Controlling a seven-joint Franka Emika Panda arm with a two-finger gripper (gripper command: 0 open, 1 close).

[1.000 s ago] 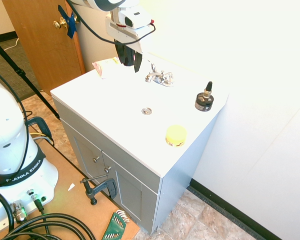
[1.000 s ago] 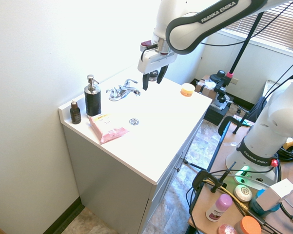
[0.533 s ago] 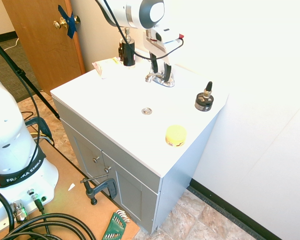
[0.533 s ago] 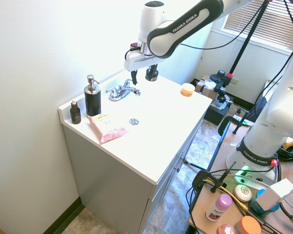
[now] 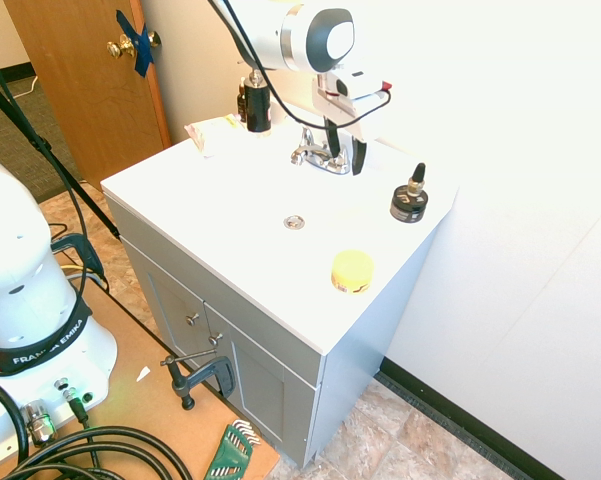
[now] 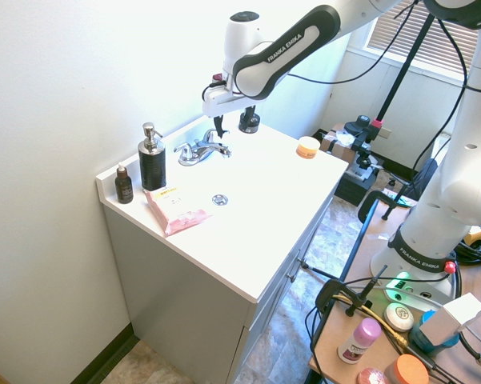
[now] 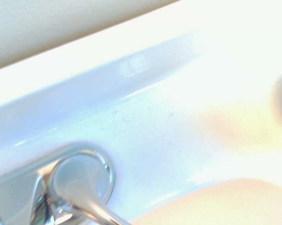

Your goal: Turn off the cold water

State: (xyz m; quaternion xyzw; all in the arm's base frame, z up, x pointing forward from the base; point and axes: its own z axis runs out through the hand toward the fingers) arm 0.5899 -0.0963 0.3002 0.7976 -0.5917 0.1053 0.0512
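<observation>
In the first exterior view, left to right, we have the pump bottle [image 5: 258, 106] behind the pink packet [image 5: 212, 133], then the two-handled faucet [image 5: 325, 152] at the back of the white sink top [image 5: 235, 250]. The cold water's tap, the right-hand lever handle [image 5: 342, 160], is right beside the gripper [image 5: 345, 160], whose two fingers stand parted with nothing between them. Farther right is the dark dropper bottle [image 5: 409, 201]; the yellow-lidded jar [image 5: 352, 270] sits nearer the front edge.

If we come down off-centre, a fingertip could land on top of the lever or skid off its smooth chrome. Pushing the wrong way would open the valve instead of closing it, and too wide a sweep could catch the spout.

The near finger overlaps the handle, so we can't tell whether they touch. The wrist view cuts off the lever's end and blurs the rest. We see no stream, so the flow can't be judged.
</observation>
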